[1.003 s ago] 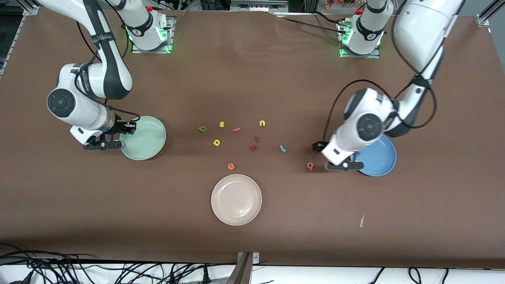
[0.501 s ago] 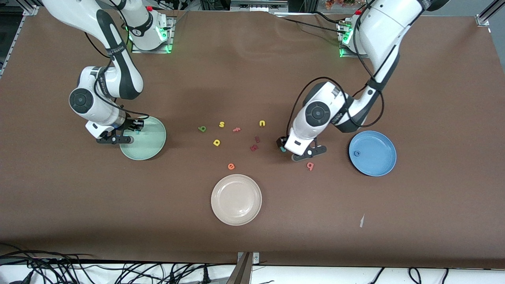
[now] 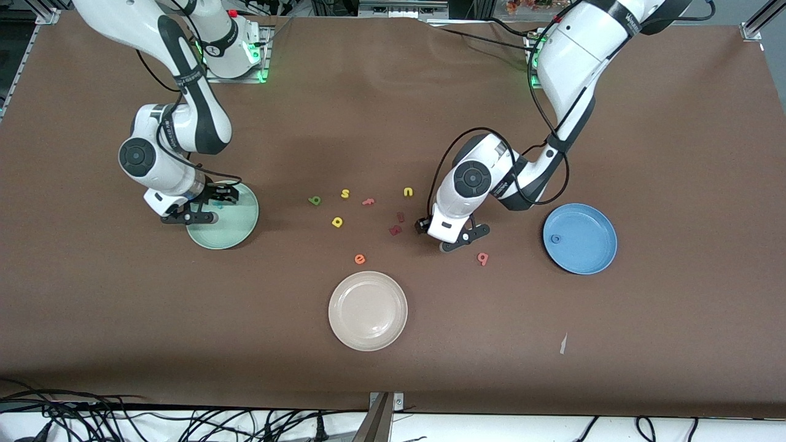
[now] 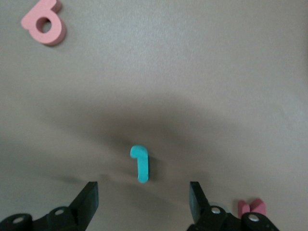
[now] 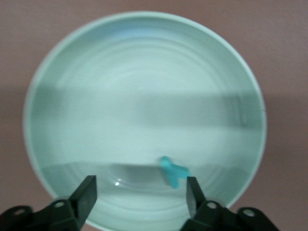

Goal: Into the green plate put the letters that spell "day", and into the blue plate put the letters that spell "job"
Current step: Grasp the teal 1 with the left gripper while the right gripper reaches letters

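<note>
R claw: fingers spread, nothing held, positioned over the round pale mint-green plate. Teal-blue foam "y" lies in plate, just under the claw gap.

L claw: fingers spread, low over brown tabletop. Teal hook-shaped foam "j" lies between fingertips, not gripped. Pink-red foam "b" well apart from claw. Blue ring "o" sits in round mid-blue plate, toward L arm's end.

Foam letters on table read: a, s, u, e.
</note>
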Robot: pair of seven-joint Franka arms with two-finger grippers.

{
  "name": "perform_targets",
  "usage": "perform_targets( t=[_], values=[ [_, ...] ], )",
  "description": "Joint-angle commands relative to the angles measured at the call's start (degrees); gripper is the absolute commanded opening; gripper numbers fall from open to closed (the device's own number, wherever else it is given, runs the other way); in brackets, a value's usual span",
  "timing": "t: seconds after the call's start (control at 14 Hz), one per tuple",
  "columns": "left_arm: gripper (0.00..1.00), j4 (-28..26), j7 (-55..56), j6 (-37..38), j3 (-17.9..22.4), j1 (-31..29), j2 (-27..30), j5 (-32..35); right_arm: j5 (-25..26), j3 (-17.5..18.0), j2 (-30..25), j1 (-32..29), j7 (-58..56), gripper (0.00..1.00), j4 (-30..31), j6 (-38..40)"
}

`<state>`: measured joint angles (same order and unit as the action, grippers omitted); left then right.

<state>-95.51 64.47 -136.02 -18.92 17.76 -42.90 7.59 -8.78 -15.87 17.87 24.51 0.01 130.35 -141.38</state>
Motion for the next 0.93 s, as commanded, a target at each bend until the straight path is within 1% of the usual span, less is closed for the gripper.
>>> perform_targets(
  t=[0.0,0.07,0.14,0.21,0.43,0.57,0.72,0.86],
  values=[
    [0.74,3.2,1.4,0.4,3.0,2.9,-2.5,-0.4,-0.4,5.9,-1.7,0.7,9.9,0.94,-1.8,-0.2],
    [0.7,3.4,1.9,0.4,3.7,3.4,-2.8,-0.4,-0.3,7.5,-1.3,1.1,12.4,0.94,-3.3,-0.1],
    [0.63,4.0,2.1,0.4,4.2,3.9,-2.9,-0.4,-0.3,7.8,-0.6,1.7,14.0,0.94,-5.1,-0.1],
    [0.52,4.1,2.1,0.5,4.3,4.1,-3.0,-0.3,-0.4,8.0,0.3,3.2,16.1,0.92,-6.2,-0.1],
    [0.24,4.1,2.0,0.5,4.4,4.1,-3.1,-0.3,-0.4,8.0,5.1,8.3,25.9,0.91,-11.9,-0.2],
    [0.11,4.1,1.8,0.5,4.4,4.1,-3.0,0.1,-0.4,8.0,9.5,10.5,31.4,0.91,-16.7,-0.2],
    [0.0,4.1,1.7,0.8,4.5,4.0,-2.8,1.0,-0.4,8.0,13.4,12.5,35.7,0.89,-21.0,-0.2],
    [0.0,4.9,1.4,3.1,4.5,3.2,-1.8,1.2,-0.4,8.0,15.3,13.7,40.3,0.88,-23.4,-0.2]
  ],
)
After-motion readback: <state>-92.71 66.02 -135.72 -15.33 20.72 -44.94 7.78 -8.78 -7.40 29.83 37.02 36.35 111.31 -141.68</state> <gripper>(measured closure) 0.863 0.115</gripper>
